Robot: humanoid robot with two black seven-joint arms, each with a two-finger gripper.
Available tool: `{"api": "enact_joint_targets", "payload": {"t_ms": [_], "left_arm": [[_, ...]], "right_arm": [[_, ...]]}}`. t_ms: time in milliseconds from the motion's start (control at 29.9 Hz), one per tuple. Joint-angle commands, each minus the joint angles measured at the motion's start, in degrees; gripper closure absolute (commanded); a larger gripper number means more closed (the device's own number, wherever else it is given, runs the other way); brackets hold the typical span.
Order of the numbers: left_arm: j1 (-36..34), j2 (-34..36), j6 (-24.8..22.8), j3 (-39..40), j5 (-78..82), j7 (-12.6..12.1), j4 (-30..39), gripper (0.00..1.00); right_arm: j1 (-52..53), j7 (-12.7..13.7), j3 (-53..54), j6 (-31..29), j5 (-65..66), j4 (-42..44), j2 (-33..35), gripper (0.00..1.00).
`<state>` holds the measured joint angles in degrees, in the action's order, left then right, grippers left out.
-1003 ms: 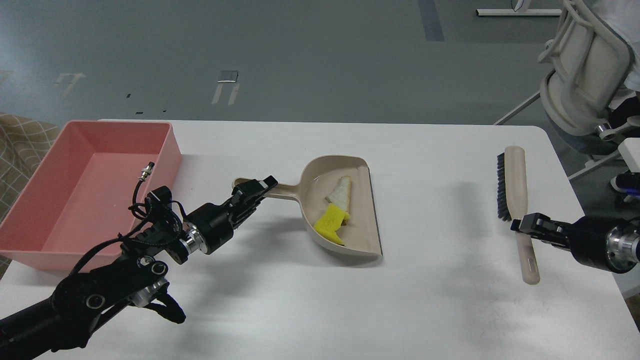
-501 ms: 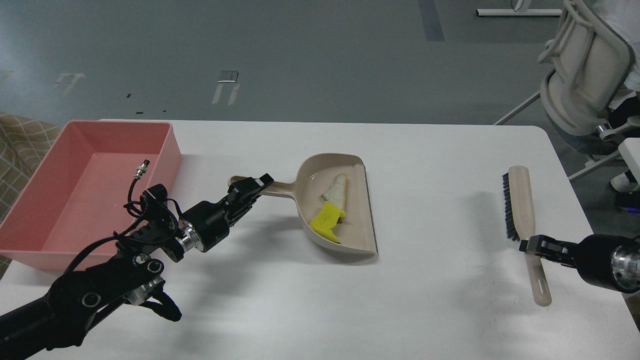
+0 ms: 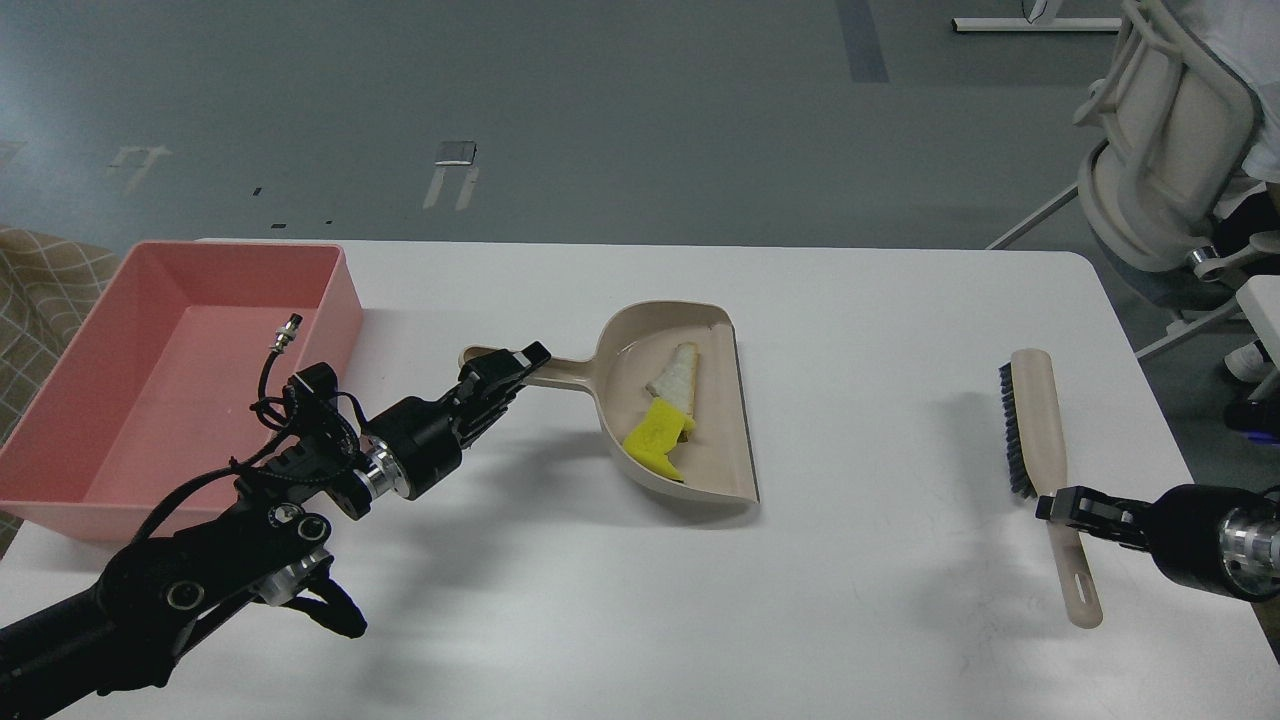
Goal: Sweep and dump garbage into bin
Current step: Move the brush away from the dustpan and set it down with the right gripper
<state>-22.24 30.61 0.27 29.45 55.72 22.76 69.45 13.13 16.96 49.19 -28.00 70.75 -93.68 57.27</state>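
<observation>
Garbage sits inside the beige dustpan at mid-worktop: 2 scraps, the yellow spongy chunk nearer the robot and touching the pale wedge slice behind it. Left end effector is clamped on the dustpan's handle. Pink bin stands at the worktop's left edge, well apart from the dustpan. Right end effector grips the handle of the black-bristled brush, which lies near the right edge.
</observation>
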Motion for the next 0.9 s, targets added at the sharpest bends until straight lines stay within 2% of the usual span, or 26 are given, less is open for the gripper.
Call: {"api": "enact_joint_targets", "payload": {"t_ms": [0,201,267,334,869], "left_arm": [[0.00,0.07,0.00,0.08,0.00,0.00,0.07,0.97],[0.09,0.15,0.00,0.08,0.00,0.00,0.07,0.97],[0.09,0.24,0.00,0.08,-0.08,0.00,0.07,0.97],[0.09,0.33,0.00,0.08,-0.08,0.00,0.07,0.97],[0.00,0.42,0.00,0.17,-0.08,0.09,0.24,0.97]], "right_arm": [[0.23,0.09,0.02,0.00,0.09,0.07,-0.06,1.00],[0.15,0.27,0.02,0.00,0.27,-0.37,-0.50,1.00],[0.23,0.27,0.02,0.00,0.71,-0.19,-0.50,0.88],[0.32,0.27,0.11,0.00,0.80,-0.10,-0.50,0.83],[0.58,0.36,-0.15,0.00,0.62,-0.63,-0.41,0.70]]}}
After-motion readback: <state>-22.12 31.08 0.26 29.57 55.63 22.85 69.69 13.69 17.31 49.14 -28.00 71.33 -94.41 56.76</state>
